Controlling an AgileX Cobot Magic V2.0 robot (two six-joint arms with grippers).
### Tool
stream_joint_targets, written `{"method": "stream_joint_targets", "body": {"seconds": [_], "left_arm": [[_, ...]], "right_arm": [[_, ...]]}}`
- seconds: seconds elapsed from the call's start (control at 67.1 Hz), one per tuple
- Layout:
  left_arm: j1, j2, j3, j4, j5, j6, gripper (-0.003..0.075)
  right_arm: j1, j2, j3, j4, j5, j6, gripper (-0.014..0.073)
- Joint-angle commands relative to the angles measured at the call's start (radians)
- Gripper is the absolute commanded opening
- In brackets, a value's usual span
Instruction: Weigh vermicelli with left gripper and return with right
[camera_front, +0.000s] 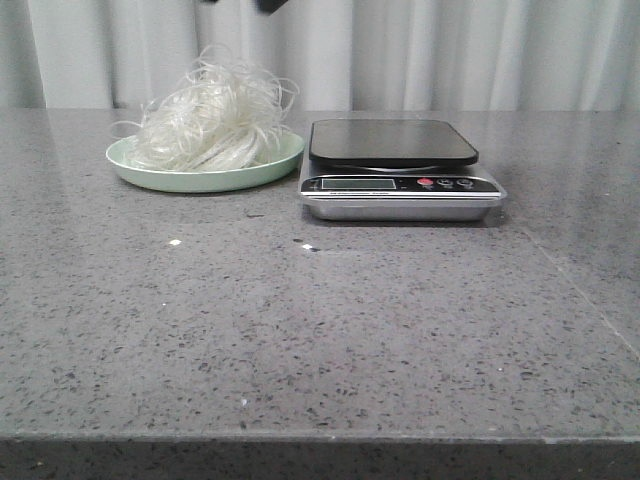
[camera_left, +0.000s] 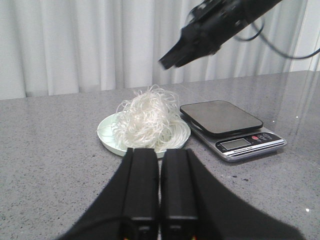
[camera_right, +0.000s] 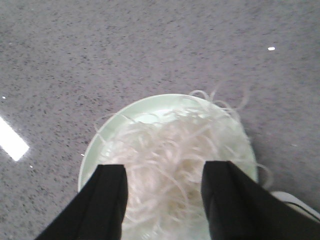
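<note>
Your noodles (camera_front: 212, 125) sit heaped on the pale green plate (camera_front: 160, 178), at about ten o'clock from the middle of the table (camera_front: 320, 340) in the front view, and the scale (camera_front: 398, 170) stands just beside the plate at three o'clock of it, platform bare, so nothing is being weighed right now. Look at your left gripper (camera_left: 159, 170): the two black fingers are pressed together with only a sliver between them, holding nothing, hanging back on the near side of the plate with the tangle straight ahead at twelve o'clock. Your right gripper (camera_right: 162, 192) is the opposite story: fingers spread wide, poised directly above the plate, the noodle pile showing between them, and I can't tell whether the tips touch any strands. From the left wrist view you can see that right arm (camera_left: 210, 27) reaching in high over the plate, well clear of the scale. That spread, straight-over-the-heap stance reads to me like the posture around a drop onto the plate, which fits the return half of your job; equally the pile may never have left. Mind those stray loops at the rim; light strands like these could cling to a finger and drag off the plate.
</note>
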Motion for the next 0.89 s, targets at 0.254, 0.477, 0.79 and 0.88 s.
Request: {"method": "stream_joint_targets", "body": {"seconds": [0.254,0.477,0.79,0.88], "left_arm": [[0.001,0.013,-0.026,-0.013,-0.076,-0.01,0.0134],[0.001,0.013,-0.026,-0.013,-0.076,-0.01,0.0134],[0.001,0.013,-0.026,-0.013,-0.076,-0.01,0.0134],[0.001,0.013,-0.026,-0.013,-0.076,-0.01,0.0134]], "right_arm": [[-0.234,-0.357,0.053,-0.082,0.225,-0.003,0.0451],[-0.265,-0.698,0.483,-0.08,-0.029,-0.043,0.0451],[-0.265,-1.159,1.094,-0.039,-0.354,-0.067,0.0451],[-0.264,-1.308,1.236,-0.032,-0.485,-0.067,0.0451]]}}
